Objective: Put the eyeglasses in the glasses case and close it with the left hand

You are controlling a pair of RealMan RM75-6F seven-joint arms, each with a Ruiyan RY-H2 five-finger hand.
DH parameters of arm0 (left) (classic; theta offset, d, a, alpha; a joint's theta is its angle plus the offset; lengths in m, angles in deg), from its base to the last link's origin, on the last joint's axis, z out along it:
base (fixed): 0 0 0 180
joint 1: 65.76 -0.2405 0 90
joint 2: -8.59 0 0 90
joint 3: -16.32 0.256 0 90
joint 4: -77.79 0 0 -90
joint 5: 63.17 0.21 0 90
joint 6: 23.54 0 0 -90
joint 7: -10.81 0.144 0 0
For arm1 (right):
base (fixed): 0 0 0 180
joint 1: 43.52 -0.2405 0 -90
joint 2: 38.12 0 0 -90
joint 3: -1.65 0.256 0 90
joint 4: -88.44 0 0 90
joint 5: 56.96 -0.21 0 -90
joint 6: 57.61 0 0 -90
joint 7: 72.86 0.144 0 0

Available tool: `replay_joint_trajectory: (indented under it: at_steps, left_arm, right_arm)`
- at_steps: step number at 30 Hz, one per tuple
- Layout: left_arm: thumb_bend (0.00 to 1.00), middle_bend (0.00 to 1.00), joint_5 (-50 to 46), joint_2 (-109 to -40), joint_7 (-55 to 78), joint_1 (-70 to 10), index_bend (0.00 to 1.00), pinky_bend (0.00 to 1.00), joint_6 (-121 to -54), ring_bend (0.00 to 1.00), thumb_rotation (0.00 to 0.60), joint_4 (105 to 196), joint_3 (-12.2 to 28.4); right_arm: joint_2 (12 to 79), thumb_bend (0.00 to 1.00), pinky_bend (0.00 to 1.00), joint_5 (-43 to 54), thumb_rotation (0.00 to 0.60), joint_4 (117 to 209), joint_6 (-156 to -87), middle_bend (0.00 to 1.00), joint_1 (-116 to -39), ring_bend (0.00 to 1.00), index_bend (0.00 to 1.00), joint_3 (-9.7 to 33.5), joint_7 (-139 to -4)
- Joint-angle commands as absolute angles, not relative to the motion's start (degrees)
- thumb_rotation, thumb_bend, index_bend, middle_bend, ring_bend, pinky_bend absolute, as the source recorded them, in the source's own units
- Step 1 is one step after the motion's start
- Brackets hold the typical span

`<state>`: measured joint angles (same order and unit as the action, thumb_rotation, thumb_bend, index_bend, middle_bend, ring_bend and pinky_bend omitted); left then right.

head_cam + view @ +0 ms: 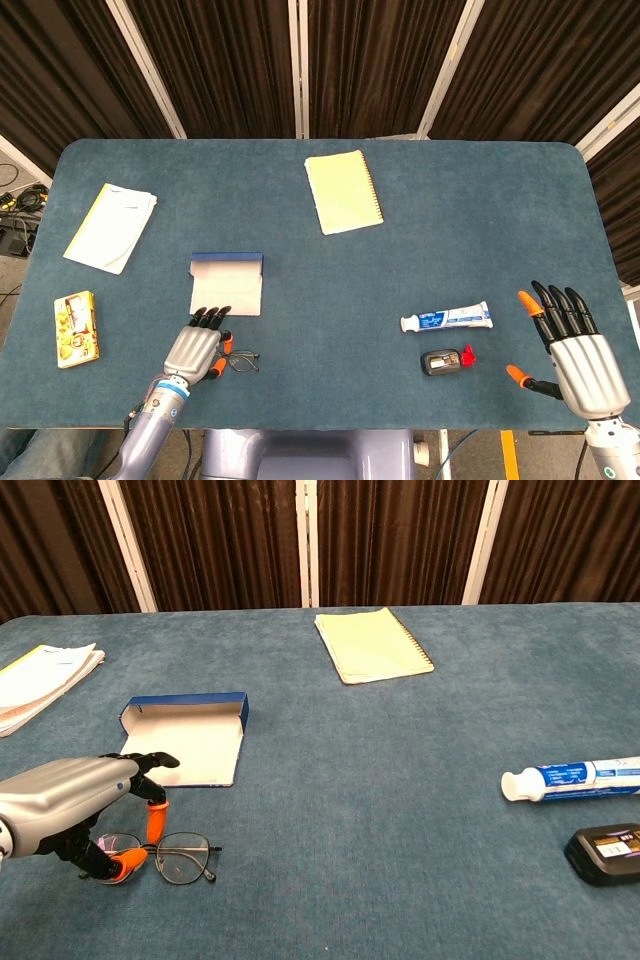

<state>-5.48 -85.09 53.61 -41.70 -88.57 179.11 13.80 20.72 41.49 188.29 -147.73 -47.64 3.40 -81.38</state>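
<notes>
Grasping stage | left hand (70, 805) is curled over near lens of eyeglasses (160, 858), grip not confirmed, cannot tell | glasses case (190, 742) lies open just beyond | frame should be pinched at rim, lifted level | right hand (580, 360) is spread, holding nothing.

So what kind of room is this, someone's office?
Probably a robot test setup rather than an office: dark curtains wall off a blue felt table, and loose cables lie on the floor beside it. Everyday props like eyeglasses sit out.
</notes>
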Motion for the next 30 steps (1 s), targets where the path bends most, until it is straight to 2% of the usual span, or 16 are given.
replay_joint_trajectory:
  at_steps: [1, 16, 24, 30]
  left_arm:
    - [0.45, 0.0, -5.65, -85.12, 53.69, -41.5, 0.53, 0.0, -88.74, 0.0, 0.6, 179.24, 13.96]
    - [0.47, 0.0, -8.97, -86.18, 56.14, -39.96, 0.54, 0.0, -90.26, 0.0, 0.6, 179.49, 14.39]
    - [0.51, 0.0, -9.8, -85.99, 55.98, -39.31, 0.6, 0.0, -90.73, 0.0, 0.6, 179.84, 14.37]
    - [0.55, 0.0, -10.17, -85.21, 55.69, -38.87, 0.61, 0.0, -91.22, 0.0, 0.6, 180.65, 14.11]
  right_arm:
    - [20.67, 0.0, 0.0, 41.49, 0.6, 188.29, -147.77, 0.0, -47.63, 0.0, 0.0, 3.4, -81.29]
    - [20.45, 0.0, 0.0, 41.58, 0.6, 188.32, -147.87, 0.0, -47.63, 0.0, 0.0, 3.34, -80.99]
    - [20.45, 0.0, 0.0, 41.61, 0.6, 188.3, -147.82, 0.0, -47.68, 0.0, 0.0, 3.32, -80.96]
    - [20.47, 0.0, 0.0, 41.68, 0.6, 188.25, -147.67, 0.0, -47.75, 0.0, 0.0, 3.26, -80.97]
